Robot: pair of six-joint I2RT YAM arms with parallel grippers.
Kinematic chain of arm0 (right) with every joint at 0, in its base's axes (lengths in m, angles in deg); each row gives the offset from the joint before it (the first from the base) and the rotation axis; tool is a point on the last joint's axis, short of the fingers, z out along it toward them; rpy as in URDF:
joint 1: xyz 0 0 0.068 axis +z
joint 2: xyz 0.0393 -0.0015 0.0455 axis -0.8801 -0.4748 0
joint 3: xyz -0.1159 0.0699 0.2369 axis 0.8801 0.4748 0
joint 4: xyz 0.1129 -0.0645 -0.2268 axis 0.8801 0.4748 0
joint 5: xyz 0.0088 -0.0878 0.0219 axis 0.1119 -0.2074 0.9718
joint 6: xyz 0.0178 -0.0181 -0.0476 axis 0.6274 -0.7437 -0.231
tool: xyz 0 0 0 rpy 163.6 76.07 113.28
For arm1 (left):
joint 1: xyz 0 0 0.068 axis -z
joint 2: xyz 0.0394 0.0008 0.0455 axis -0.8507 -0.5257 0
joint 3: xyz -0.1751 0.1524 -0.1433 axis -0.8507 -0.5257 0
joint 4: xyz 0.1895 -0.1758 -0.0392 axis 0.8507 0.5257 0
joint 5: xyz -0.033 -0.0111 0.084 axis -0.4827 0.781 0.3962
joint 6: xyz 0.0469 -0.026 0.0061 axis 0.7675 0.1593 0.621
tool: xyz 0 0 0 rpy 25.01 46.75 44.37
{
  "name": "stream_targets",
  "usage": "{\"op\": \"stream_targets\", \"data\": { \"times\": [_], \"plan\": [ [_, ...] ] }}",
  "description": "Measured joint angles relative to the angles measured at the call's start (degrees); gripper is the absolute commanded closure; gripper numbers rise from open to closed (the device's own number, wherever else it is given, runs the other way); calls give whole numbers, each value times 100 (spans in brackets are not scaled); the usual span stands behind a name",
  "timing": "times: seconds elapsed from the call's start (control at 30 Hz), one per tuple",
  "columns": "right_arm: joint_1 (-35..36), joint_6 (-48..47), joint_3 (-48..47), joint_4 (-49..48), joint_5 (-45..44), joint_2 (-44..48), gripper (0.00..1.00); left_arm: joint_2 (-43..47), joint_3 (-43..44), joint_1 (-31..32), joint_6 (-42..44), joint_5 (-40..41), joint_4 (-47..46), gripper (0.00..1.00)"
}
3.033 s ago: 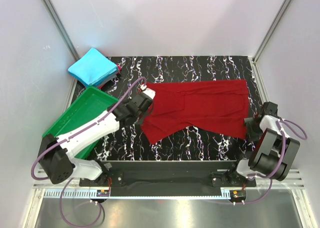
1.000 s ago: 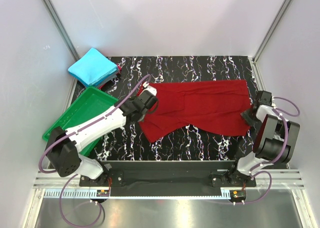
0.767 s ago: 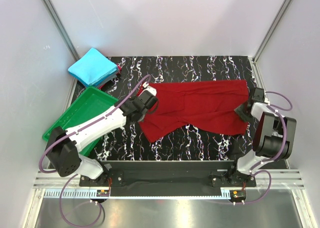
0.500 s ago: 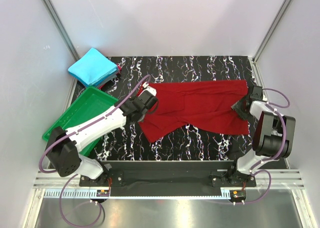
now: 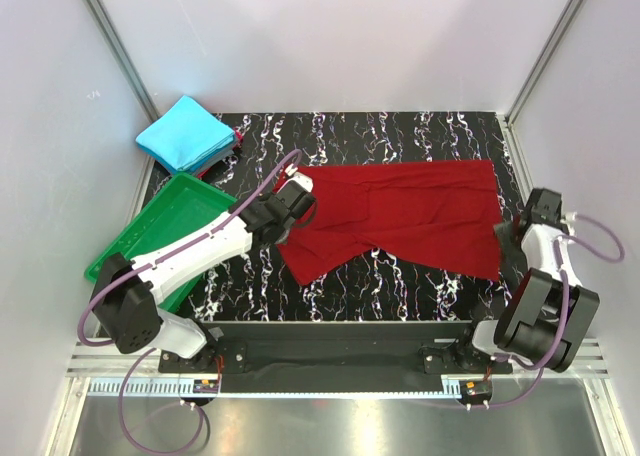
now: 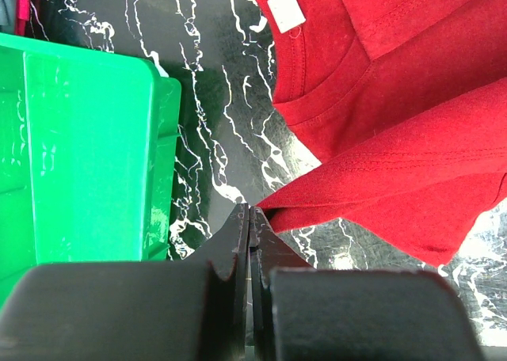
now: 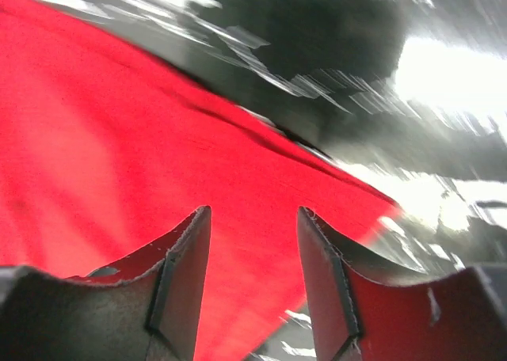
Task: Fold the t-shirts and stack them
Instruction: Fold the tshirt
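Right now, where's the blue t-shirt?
Top view: the folded blue t-shirt sits at the far-left corner of the table, just beyond the green tray, apart from the red t-shirt spread mid-table.

no readable text, white neck tag [image 6: 286,13] blank

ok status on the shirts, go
Left gripper shut on red shirt, left edge. Right gripper open over its near right corner, holding nothing. Red shirt spread out, not stacked; blue shirt folded, far left. Green tray off the cloth.
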State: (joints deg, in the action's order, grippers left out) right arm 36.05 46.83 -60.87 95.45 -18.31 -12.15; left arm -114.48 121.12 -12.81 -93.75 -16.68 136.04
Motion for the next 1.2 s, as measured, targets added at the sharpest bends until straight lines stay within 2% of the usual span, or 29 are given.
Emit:
{"op": "stream_targets", "data": {
  "times": [0.13,0.3,0.57,0.83,0.93,1.07,1.1,1.13,1.2],
  "plan": [
    [-63,599,621,391,157,33,46,0,0,0,17,-46,-2,100],
    [-55,940,796,590,149,22,45,28,0,0,66,-101,-2,100],
    [-55,1021,896,601,-323,264,46,175,0,0,133,-111,-7,100],
    [-55,1029,896,595,-619,-37,48,177,-7,0,146,-125,-11,100],
    [-46,1027,916,551,-737,-39,52,177,-7,0,146,-125,-13,100],
    [-39,979,929,483,-859,-68,81,177,-7,0,146,-125,-15,100],
    [-39,966,929,435,-879,-87,96,177,-7,0,146,-122,-20,100],
    [-39,949,929,380,-881,-98,100,177,-7,0,146,-125,-20,100],
    [-37,951,929,280,-879,-114,100,177,-7,0,146,-125,-24,100]
  ]
}}
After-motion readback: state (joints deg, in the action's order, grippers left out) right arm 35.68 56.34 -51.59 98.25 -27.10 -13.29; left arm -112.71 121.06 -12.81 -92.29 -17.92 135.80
